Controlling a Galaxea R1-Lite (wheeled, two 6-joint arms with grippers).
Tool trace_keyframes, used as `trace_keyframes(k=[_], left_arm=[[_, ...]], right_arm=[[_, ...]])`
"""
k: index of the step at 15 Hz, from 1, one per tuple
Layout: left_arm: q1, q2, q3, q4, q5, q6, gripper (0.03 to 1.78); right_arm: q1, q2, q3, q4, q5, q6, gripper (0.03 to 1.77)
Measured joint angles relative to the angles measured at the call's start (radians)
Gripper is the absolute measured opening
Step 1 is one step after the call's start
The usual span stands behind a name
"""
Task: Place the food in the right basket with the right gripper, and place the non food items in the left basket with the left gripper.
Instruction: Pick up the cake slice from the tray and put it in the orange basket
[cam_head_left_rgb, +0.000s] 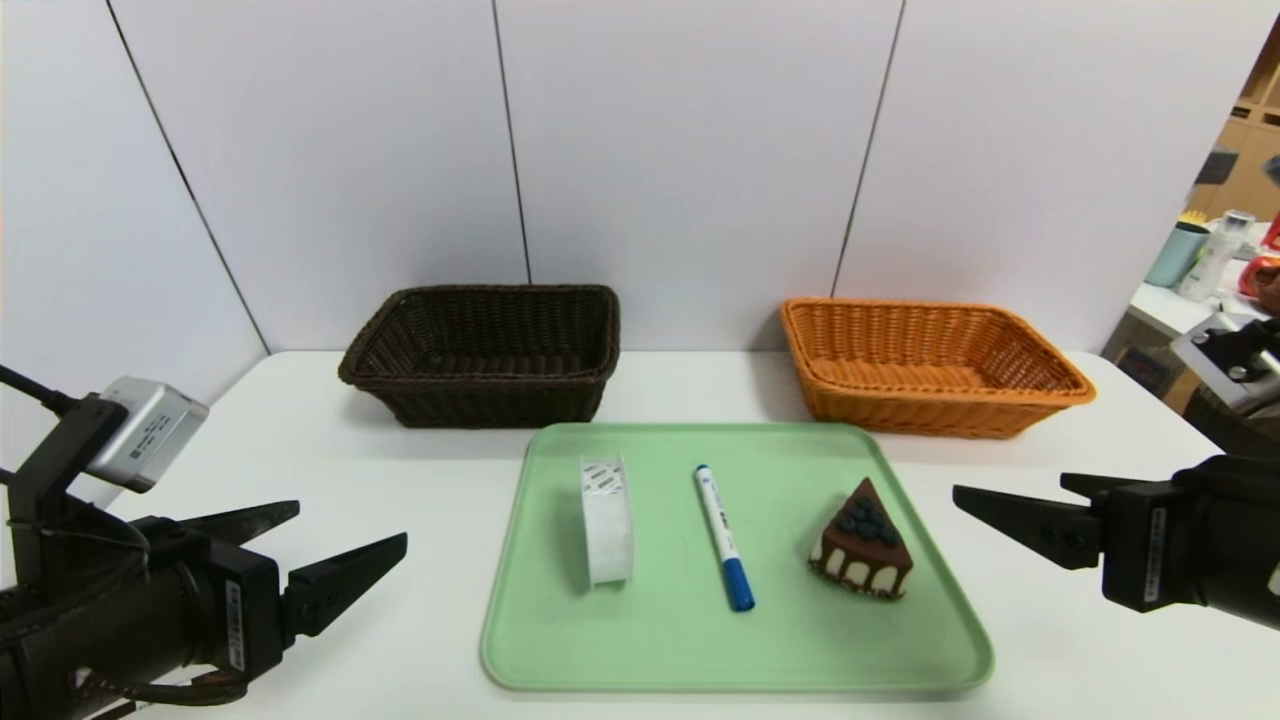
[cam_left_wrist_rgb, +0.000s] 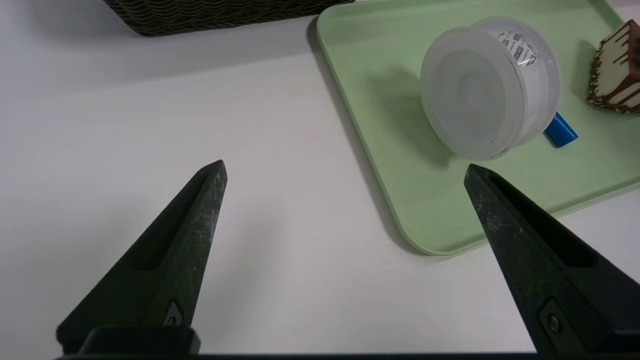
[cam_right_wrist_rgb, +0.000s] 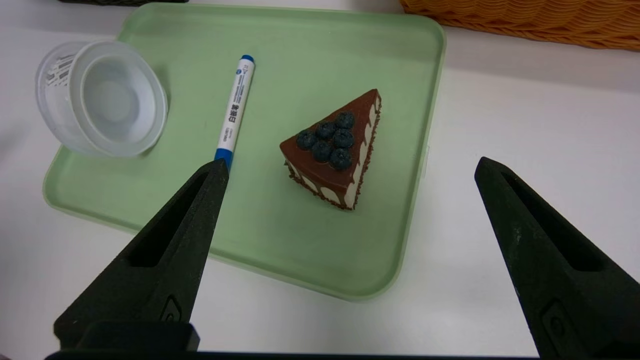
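On marker pen (cam_right_wrist_rgb: 234, 110): Chinese label

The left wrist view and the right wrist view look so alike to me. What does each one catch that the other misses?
Only the left wrist view shows the open left gripper over the white table. Only the right wrist view shows the edge of the orange-tan basket, the marker pen's whole white barrel, the blueberries on top of the cake slice, and the open right gripper. Both show part of the dark brown basket, the green tray, the tape roll, the cake and the pen's blue cap.
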Motion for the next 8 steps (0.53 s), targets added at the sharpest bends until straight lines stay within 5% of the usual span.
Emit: trace_keyframes(k=[4,8], left_arm=[[-0.027,0.023,-0.001,-0.007,0.006,0.001,1.69],[-0.031,0.033,-0.001,-0.005,0.007,0.002,1.69]], right_arm=[[0.067,0.115,-0.064,0.019,-0.081,0.031,1.70],[0.111,0.232,-0.212,0.181,-0.131,0.090,1.70]])
